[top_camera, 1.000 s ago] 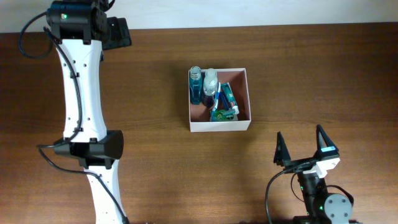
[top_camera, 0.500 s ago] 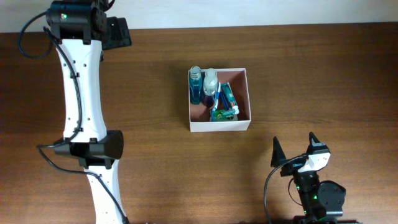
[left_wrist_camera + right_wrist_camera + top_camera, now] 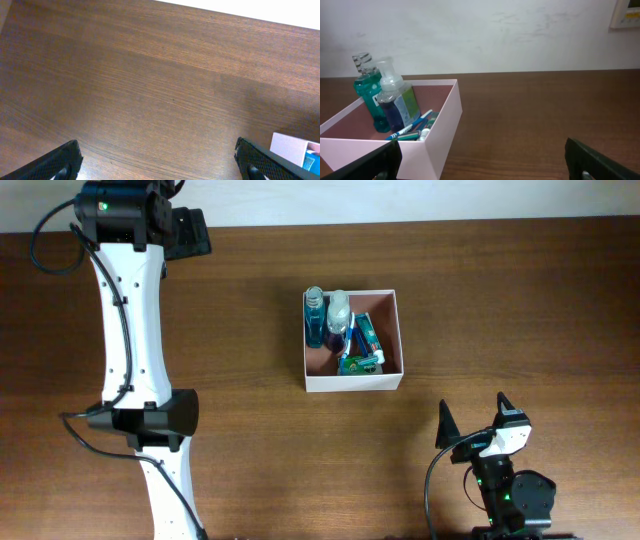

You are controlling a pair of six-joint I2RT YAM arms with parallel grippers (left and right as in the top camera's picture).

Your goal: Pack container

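Note:
The container [image 3: 352, 382] is a square white-walled box with a reddish-brown inside at the middle of the table. It holds a teal bottle [image 3: 315, 318], a clear pump bottle [image 3: 339, 310], a toothpaste tube [image 3: 366, 335] and a toothbrush. It also shows in the right wrist view [image 3: 445, 120] with the bottles [image 3: 390, 107] inside. My right gripper [image 3: 476, 430] is open and empty, near the table's front edge, right of and in front of the container. My left gripper [image 3: 157, 162] is open and empty over bare wood at the far left; a corner of the container [image 3: 290, 147] shows at its right.
The left arm [image 3: 130, 350] runs down the left side of the table from the back edge to the front. A white wall [image 3: 480, 35] stands behind the table's back edge.
The right gripper has drawn back toward the front edge and turned a little between one second ago and half a second ago. Since then nothing has moved.

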